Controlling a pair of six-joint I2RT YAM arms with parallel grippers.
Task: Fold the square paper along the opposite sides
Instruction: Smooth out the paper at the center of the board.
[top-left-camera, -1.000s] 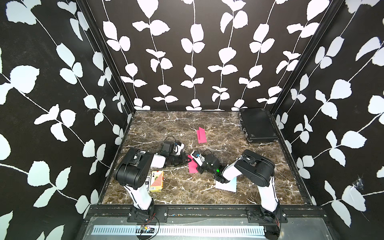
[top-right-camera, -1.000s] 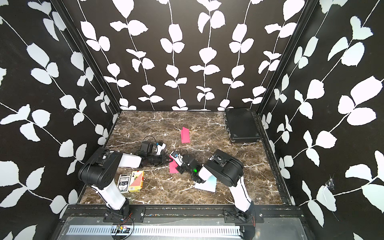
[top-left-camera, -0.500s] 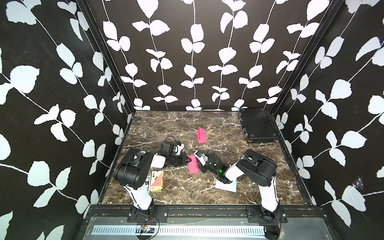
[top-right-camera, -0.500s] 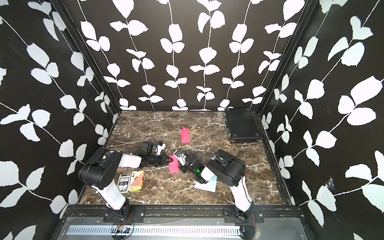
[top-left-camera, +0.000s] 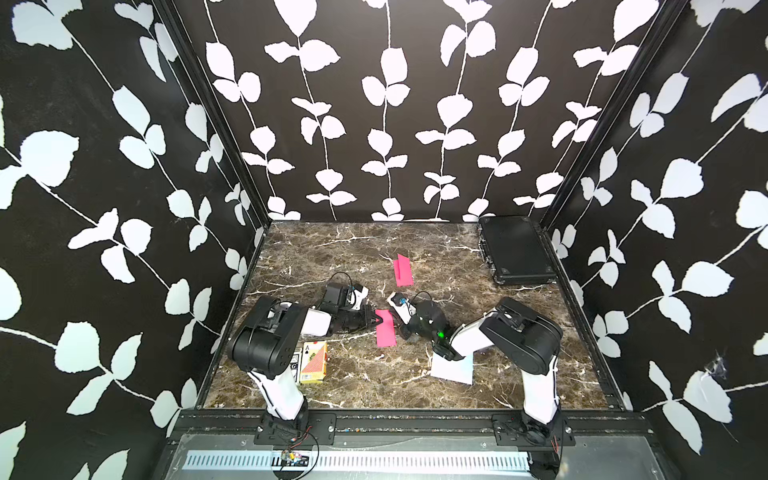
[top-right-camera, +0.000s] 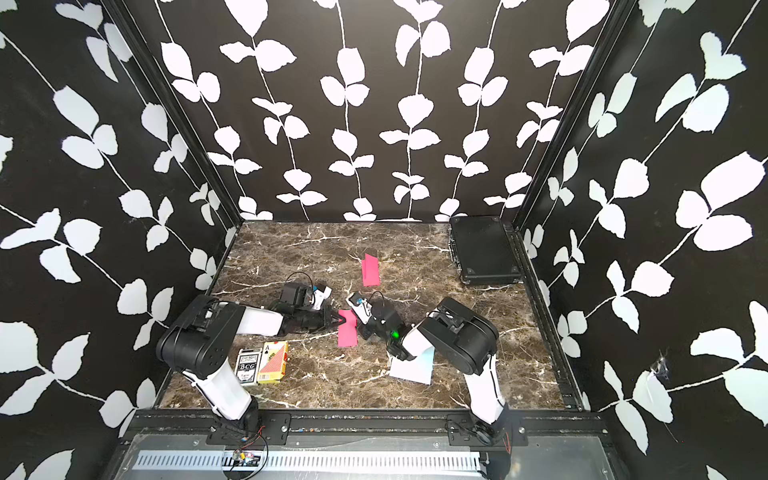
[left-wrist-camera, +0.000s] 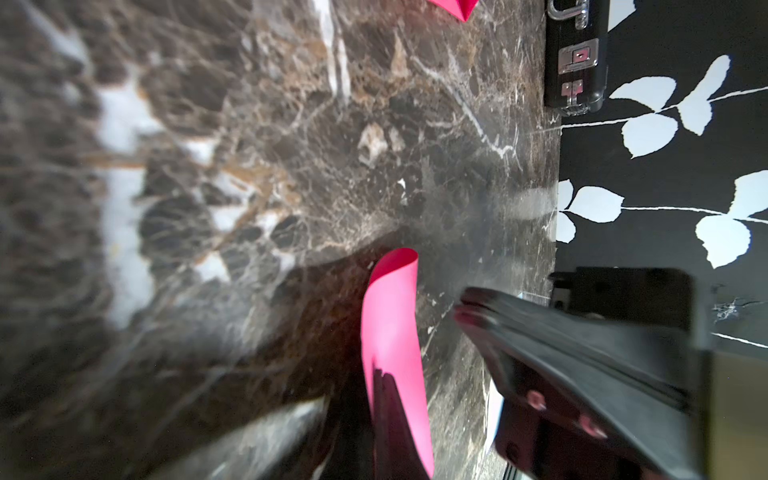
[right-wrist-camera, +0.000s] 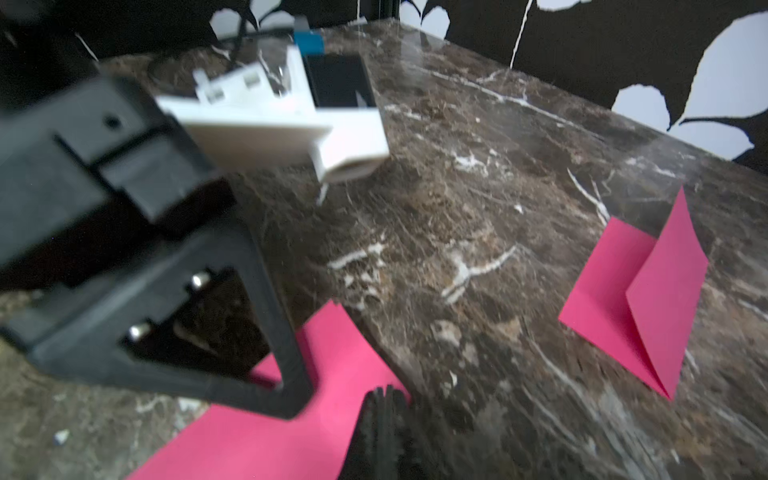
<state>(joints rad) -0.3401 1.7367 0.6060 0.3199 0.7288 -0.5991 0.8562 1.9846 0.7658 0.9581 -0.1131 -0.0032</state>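
Black walls (top-left-camera: 124, 249) printed with white leaves close in a brown marble table (top-left-camera: 374, 390). At the centre of the frame in both top views lies the pink paper (top-left-camera: 385, 330). It is a narrow rectangle with its long sides running up and down the picture, flat on the table between the two grippers. The left gripper (top-left-camera: 376, 321) reaches in from the left of the frame. The right wrist view shows its fingers pressed together and the tip set down on the pink surface, but I cannot tell whether a layer is caught between them. The right gripper (right-wrist-camera: 384, 401), at the lower middle of its own view, has its fingers closed tight as well. It is just clear of the paper's edge with nothing visibly between the fingers.

Judging by its shape, the sheet is already doubled over with opposite sides brought together. In the left wrist view the bend looks rounded rather than sharp, so pressing the crease flat along its length is probably what remains.

Higher in the frame a second pink sheet (top-left-camera: 403, 271) lies folded and sprung partly open. A white sheet (top-left-camera: 455, 370) sits at lower right partly under the right arm, card boxes (top-left-camera: 313, 361) at lower left, and a black case (top-left-camera: 513, 249) at upper right
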